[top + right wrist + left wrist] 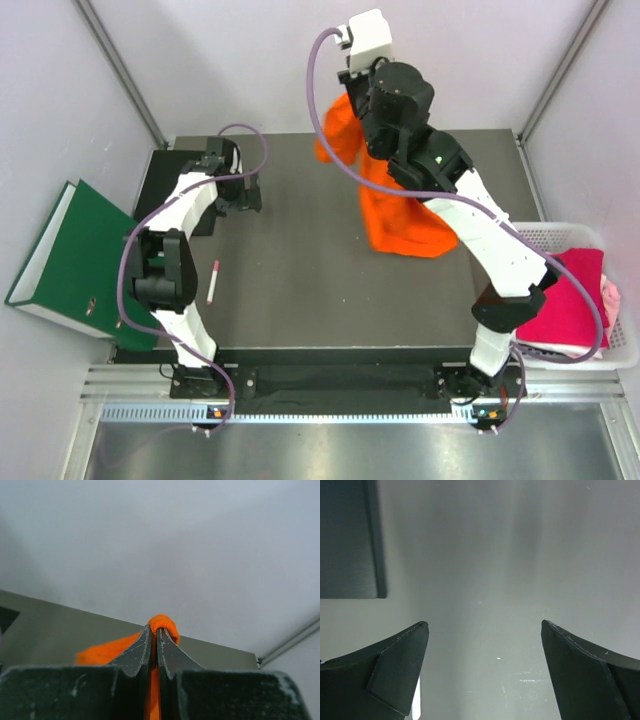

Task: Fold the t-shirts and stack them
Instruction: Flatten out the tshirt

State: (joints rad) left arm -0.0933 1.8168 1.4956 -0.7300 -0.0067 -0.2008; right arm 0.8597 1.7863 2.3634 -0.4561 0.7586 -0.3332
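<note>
Top external view: bright orange cloth t-shirt (395, 215) hangs crumpled from my right end effector (157, 636), over the far half of the dark grey tabletop (300, 290), right of centre. The lower bunch of cloth looks to sit on the tabletop, but I can't confirm contact from this angle. The upper part of the shirt is partly hidden behind my right wrist and forearm.

Right wrist view: right end effector is clamped tight on a fold of the orange shirt. A small loop of cloth pokes out above the tips, and more cloth trails down and left behind the fingers (132, 655). Jaws nearly meet, only fabric between them.

Magenta cloth t-shirt (572, 300) lies in the white slotted plastic basket (545, 235) off the right edge of the tabletop, beside my right arm. Pale pink cloth t-shirt (611, 298) is in the same basket, on the magenta one's right, only a strip showing.

Left end effector (243, 192) is over the far-left part of the tabletop, well apart from the orange shirt. Left wrist view: jaws spread wide, nothing between them, bare grey surface beyond.

Small white-and-pink pen (214, 281) lies on the tabletop next to my left arm. Flat black slab (165, 190) sits at the far-left corner. Green ring binder (70, 255) lies tilted off the left edge.
</note>
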